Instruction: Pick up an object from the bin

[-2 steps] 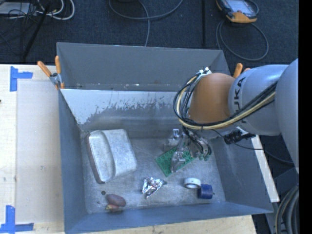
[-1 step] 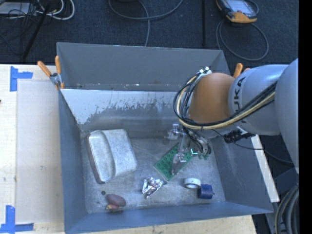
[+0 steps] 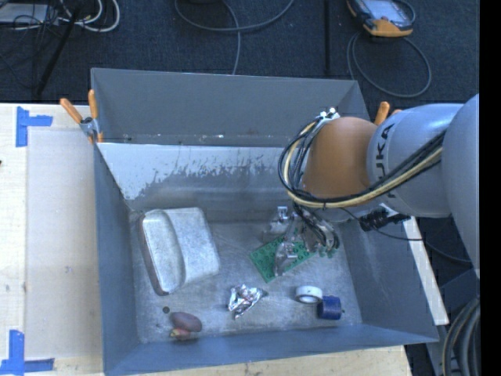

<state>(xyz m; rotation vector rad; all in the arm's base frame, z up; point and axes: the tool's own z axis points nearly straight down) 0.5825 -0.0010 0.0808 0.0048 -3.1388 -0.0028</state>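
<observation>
My gripper (image 3: 293,230) is low in the bin's right half, under the arm's orange cover. It sits right over the upper end of a green circuit board (image 3: 272,258), which lies tilted on the floor; whether it touches the board I cannot tell. A white tape roll (image 3: 308,294) and a small blue block (image 3: 329,308) lie just in front of the board, to the right. A crumpled piece of silver foil (image 3: 243,299) rests in front of the board, to the left.
A large grey rounded block (image 3: 178,247) takes up the left half of the floor. A small brown-pink lump (image 3: 185,323) lies near the front left corner. The arm and its cables hang over the bin's right wall.
</observation>
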